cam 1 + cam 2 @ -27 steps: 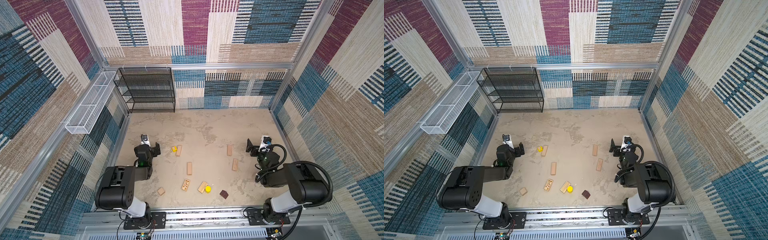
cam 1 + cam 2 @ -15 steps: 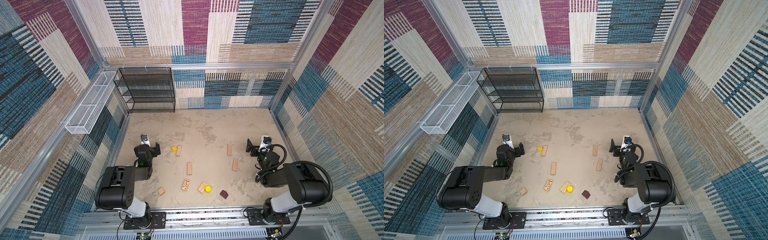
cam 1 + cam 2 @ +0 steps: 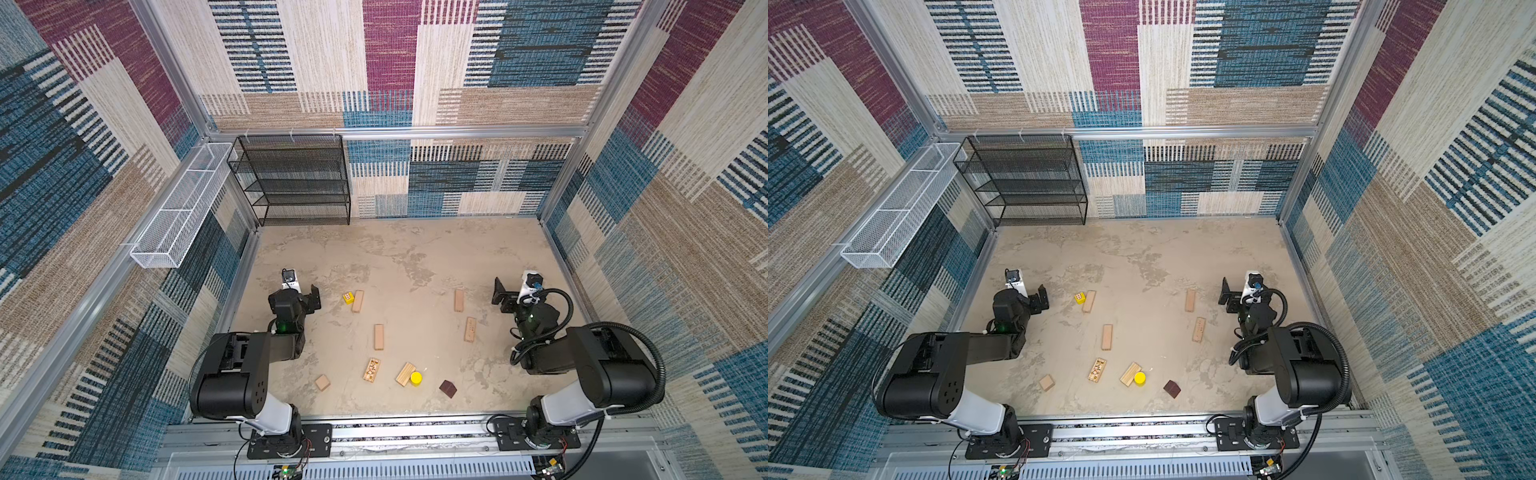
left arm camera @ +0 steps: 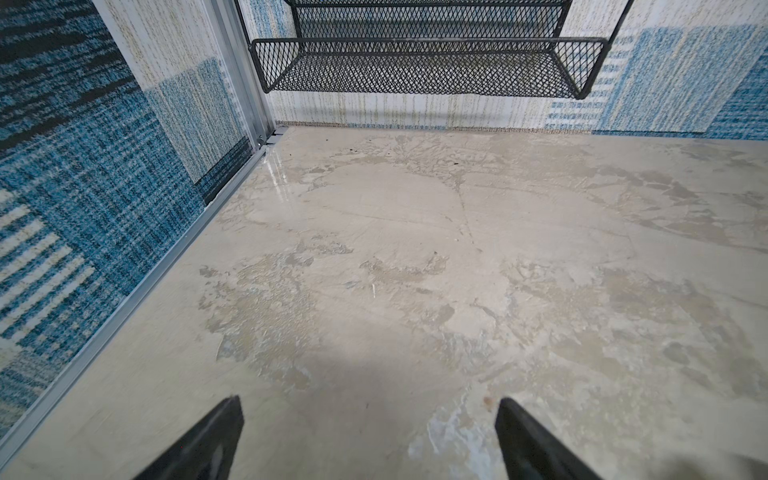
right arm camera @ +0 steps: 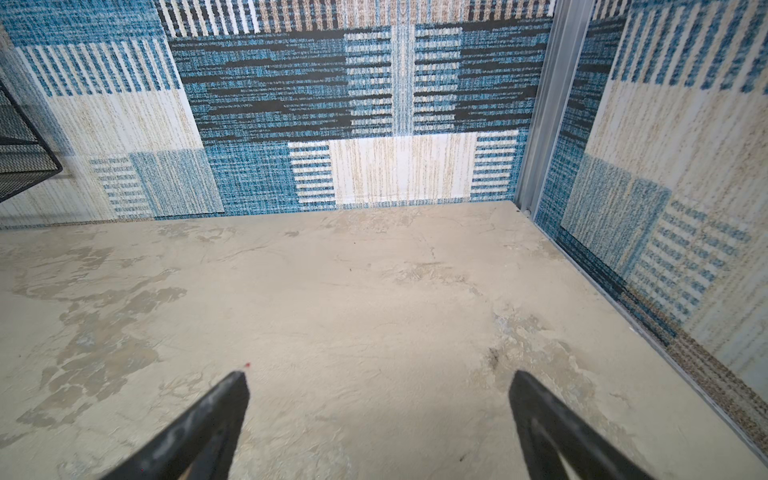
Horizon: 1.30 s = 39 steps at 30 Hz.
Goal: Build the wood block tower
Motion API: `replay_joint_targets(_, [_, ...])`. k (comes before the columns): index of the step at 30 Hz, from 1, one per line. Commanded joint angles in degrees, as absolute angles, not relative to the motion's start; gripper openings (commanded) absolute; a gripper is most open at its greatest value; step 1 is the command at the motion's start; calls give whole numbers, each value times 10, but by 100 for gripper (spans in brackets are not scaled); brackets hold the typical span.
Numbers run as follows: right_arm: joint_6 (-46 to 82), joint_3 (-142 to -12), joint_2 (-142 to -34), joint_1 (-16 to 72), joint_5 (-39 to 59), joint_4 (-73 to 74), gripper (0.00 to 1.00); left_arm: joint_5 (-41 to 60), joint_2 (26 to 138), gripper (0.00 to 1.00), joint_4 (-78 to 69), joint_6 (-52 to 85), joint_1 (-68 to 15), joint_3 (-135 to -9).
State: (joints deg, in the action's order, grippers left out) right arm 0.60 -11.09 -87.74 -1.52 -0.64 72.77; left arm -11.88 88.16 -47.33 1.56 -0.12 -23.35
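Nothing has moved since the earlier frames: both my arms and every block sit where they were. My left pincer hangs just over the mottled tabletop, jaws spread wide with nothing between them. My right pincer is the same, apart and empty. The wood blocks lie loose and single between my two pincers and back toward my bases, none resting on another. Nearest my left pincer sits the yellow dotted cube, just beside a pale plank. Nearest my right pincer lies another plank, with a printed plank behind it. Farther back toward my bases are the tan cube, a patterned plank, a ridged plank against the yellow cylinder, and the dark brown block.
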Motion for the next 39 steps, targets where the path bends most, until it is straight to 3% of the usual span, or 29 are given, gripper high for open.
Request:
replay_joint_targets(1, [8,-110,-876,-15,-11,750,100,-124,881,99,-486,21,-1,-234])
replay_joint_targets(7, [8,-112,-878,-15,-11,746,100,-123,881,99,-485,21,-1,-234])
replay_joint_targets(12, [9,-112,-873,-15,-16,743,96,-129,876,85,-493,22,-1,-228])
replay_joint_targets(18, [42,-241,-745,-15,-56,399,94,-150,796,79,-557,14,-13,-158])
replay_joint_targets(23, [121,-365,-717,-15,12,136,90,-164,594,78,-224,80,-14,-240])
replay_joint_targets(28, [172,-429,-720,-11,83,-10,87,-99,508,60,-8,218,-15,-353])
replay_joint_targets(35, [163,-461,-699,33,86,-129,71,194,599,46,203,258,-52,-579])
replay_joint_targets(39, [164,-484,-699,75,67,-178,68,225,655,46,301,156,-143,-671])
